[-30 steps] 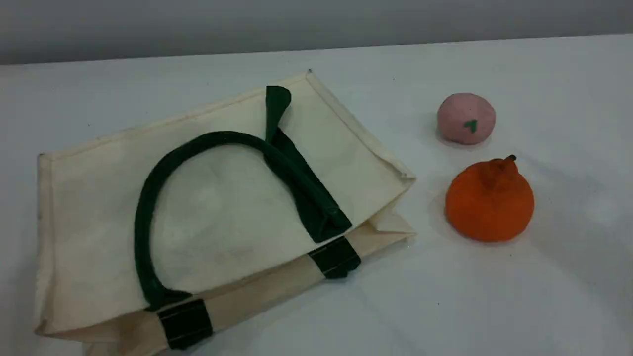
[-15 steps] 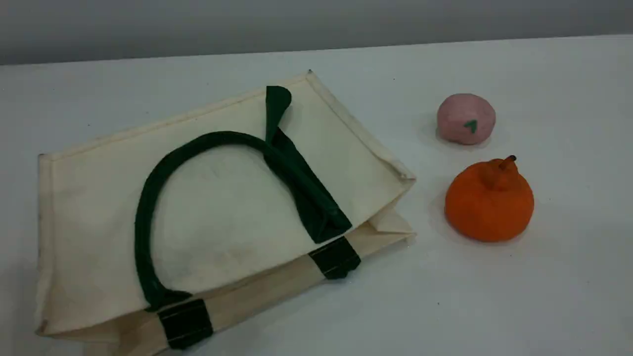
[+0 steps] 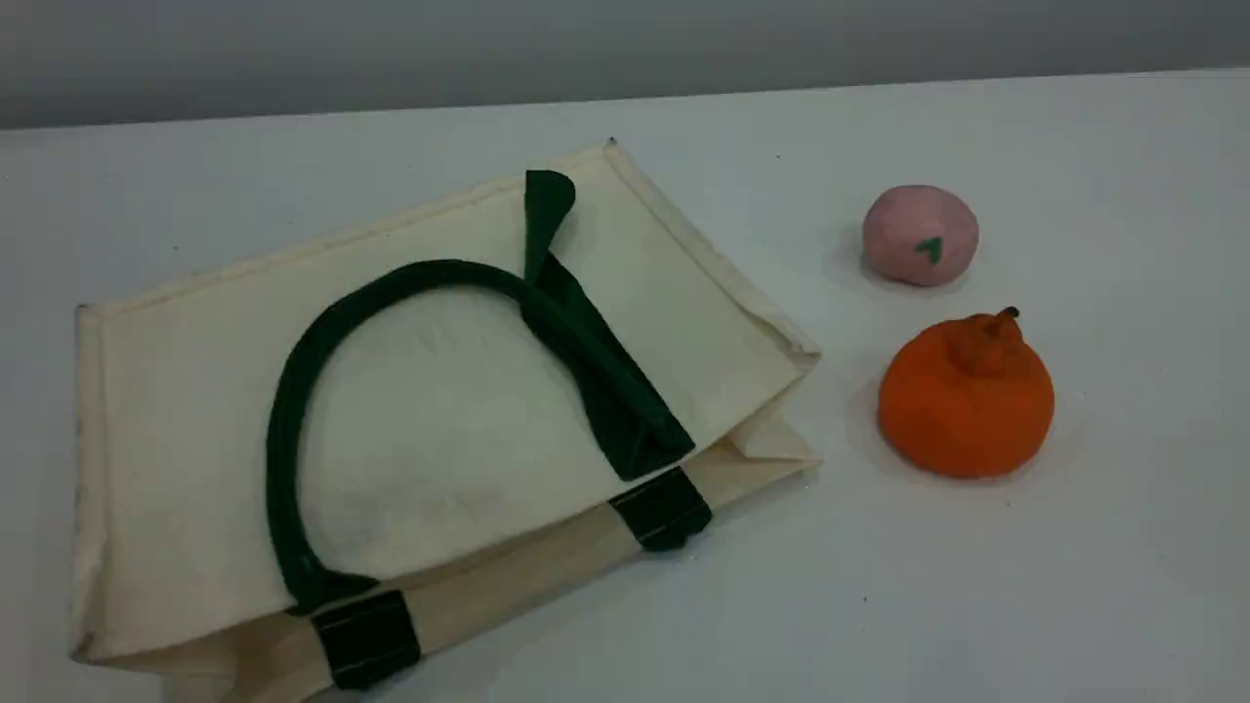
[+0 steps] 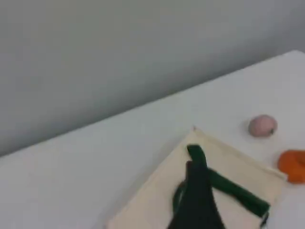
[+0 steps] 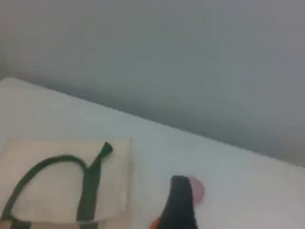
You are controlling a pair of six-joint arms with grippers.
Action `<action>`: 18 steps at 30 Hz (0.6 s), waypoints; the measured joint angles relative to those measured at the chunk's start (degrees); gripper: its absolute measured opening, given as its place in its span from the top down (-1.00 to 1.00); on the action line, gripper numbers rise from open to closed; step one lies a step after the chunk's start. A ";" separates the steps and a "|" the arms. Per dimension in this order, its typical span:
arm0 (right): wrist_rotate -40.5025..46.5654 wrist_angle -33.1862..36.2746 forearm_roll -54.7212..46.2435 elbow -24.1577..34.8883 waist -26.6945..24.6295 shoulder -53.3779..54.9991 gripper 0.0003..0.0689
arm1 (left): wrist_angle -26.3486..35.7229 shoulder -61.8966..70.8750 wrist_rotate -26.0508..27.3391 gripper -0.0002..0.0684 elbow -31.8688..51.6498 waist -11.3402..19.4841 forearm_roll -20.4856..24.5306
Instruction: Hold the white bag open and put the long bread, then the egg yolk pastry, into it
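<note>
The white worktop (image 3: 977,605) carries the white bag (image 3: 439,410), which lies flat on its side at the left. Its mouth is at the near edge and pressed almost shut. One dark green handle (image 3: 278,439) loops across the bag's upper panel. To the right, apart from the bag, sits the orange fruit (image 3: 967,395), with the smaller pink ball (image 3: 920,234) just behind it. In each wrist view one dark tip shows, high above the worktop: the left fingers (image 4: 195,200) and the right fingers (image 5: 178,205) stand apart, with nothing between them.
</note>
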 joint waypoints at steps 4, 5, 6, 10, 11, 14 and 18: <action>1.21 0.19 0.84 3.60 0.00 -3.29 -0.61 | -0.08 -9.81 0.00 -0.45 9.57 0.00 0.00; 1.29 0.19 1.01 4.68 0.00 -4.08 -0.61 | 0.01 -12.44 0.00 -0.45 12.31 0.00 0.00; 1.29 0.19 1.14 6.07 0.00 -4.83 -0.61 | 0.01 -14.61 0.00 -0.45 15.01 0.00 0.00; 1.29 0.05 1.50 12.77 0.00 -7.32 -0.61 | 0.03 -23.92 0.06 -0.45 24.88 0.00 0.00; 1.29 -0.41 1.50 14.83 0.00 -7.80 -0.61 | 0.03 -26.09 0.06 -0.45 27.30 0.00 0.00; 1.24 -2.32 1.50 20.86 0.00 -8.80 -0.61 | 0.02 -31.34 0.06 -0.45 33.65 0.00 0.00; 1.24 -6.21 1.50 28.81 0.00 -8.86 -0.61 | -0.09 -33.97 0.06 -0.45 40.88 0.00 -0.06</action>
